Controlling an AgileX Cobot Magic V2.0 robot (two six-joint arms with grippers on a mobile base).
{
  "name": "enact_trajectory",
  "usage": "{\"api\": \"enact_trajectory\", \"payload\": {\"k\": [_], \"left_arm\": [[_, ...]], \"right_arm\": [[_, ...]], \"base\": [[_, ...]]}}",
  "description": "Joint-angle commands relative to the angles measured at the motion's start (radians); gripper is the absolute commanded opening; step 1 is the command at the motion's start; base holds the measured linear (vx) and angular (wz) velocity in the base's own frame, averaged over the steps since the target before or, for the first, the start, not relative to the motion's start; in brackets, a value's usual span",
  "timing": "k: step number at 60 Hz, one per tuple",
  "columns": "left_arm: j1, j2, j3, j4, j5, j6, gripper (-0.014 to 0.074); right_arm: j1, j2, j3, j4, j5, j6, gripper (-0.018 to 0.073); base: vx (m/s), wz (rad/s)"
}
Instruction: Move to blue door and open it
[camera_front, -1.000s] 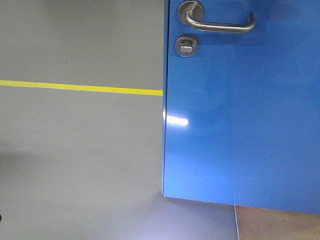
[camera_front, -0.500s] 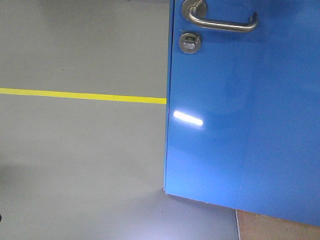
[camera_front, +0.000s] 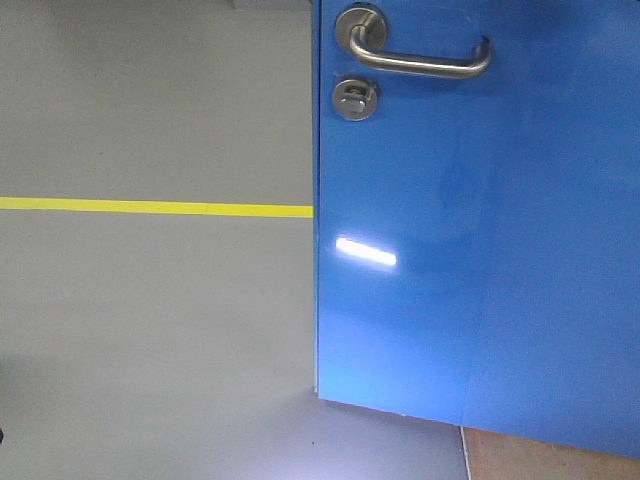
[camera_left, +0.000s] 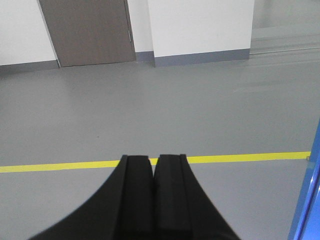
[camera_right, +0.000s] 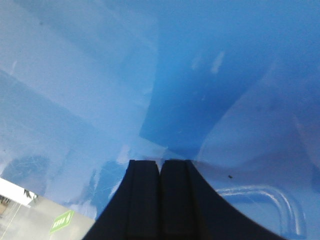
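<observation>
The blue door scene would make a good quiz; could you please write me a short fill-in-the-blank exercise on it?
1. On the blue door, the round thumb-turn lock sits directly ____ the lever handle.
2. The line painted across the grey floor is ____ in colour.
3. The left gripper has its fingers ____, holding nothing.
4. The right gripper points at a glossy surface coloured ____.

Missing words: below; yellow; shut; blue
</observation>
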Motion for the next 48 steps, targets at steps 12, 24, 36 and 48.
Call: {"api": "enact_trajectory", "payload": {"k": [12, 24, 36, 48], "left_arm": [[-0.004, -0.007, 0.006, -0.008, -0.085, -0.002, 0.007], [-0.004, -0.007, 0.006, -0.008, -0.085, -0.002, 0.007], [-0.004, -0.007, 0.006, -0.008, -0.085, -0.002, 0.007], [-0.004, -0.007, 0.006, -0.008, -0.085, -0.002, 0.007]], "right_arm": [[-0.016, 0.001, -0.037, -0.011, -0.2, -0.015, 0.0002], [-0.016, 0.001, -0.037, -0.011, -0.2, -0.015, 0.0002], [-0.016, 0.001, -0.037, -0.011, -0.2, -0.015, 0.0002], [-0.016, 0.001, -0.037, -0.011, -0.2, -0.015, 0.0002]], "base": [[0.01, -0.03], [-0.01, 0.02], [0.0, 0.0], [0.0, 0.0]]}}
